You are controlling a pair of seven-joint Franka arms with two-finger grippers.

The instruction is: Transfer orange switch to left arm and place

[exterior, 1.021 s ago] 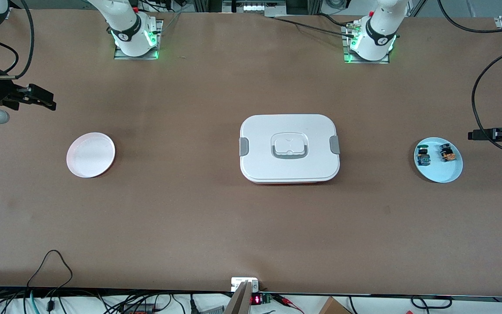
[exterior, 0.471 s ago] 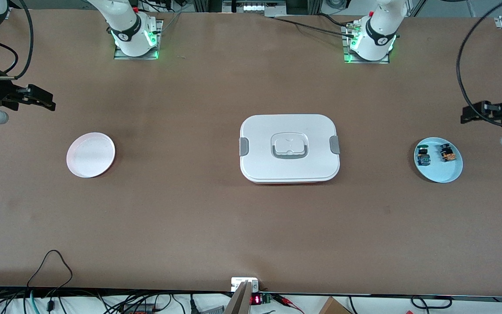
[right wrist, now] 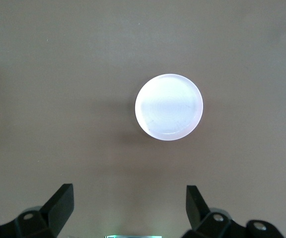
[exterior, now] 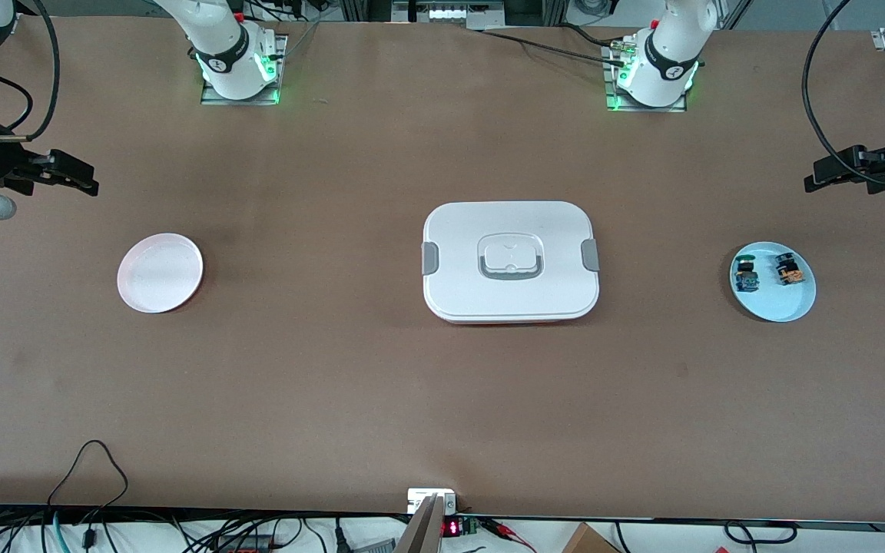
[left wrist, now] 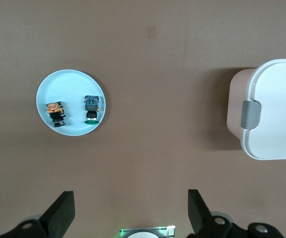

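the tiny orange-capped black switch (exterior: pixel 789 271) lies on the pale blue round plate (exterior: pixel 788 307), ready for pickup; left gripper (exterior: pixel 823 178) and right gripper (exterior: pixel 77 178) hang wide-jawed, both well apart from the white lidded box (exterior: pixel 510 261).

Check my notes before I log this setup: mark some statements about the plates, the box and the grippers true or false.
1. The orange switch lies on the blue plate. True.
2. The pink plate holds a switch. False: nothing lies on it.
3. The box has its lid off. False: the lid is on.
4. The left gripper is open. True.
5. The right gripper grips the green switch. False: it is open, holding nothing.
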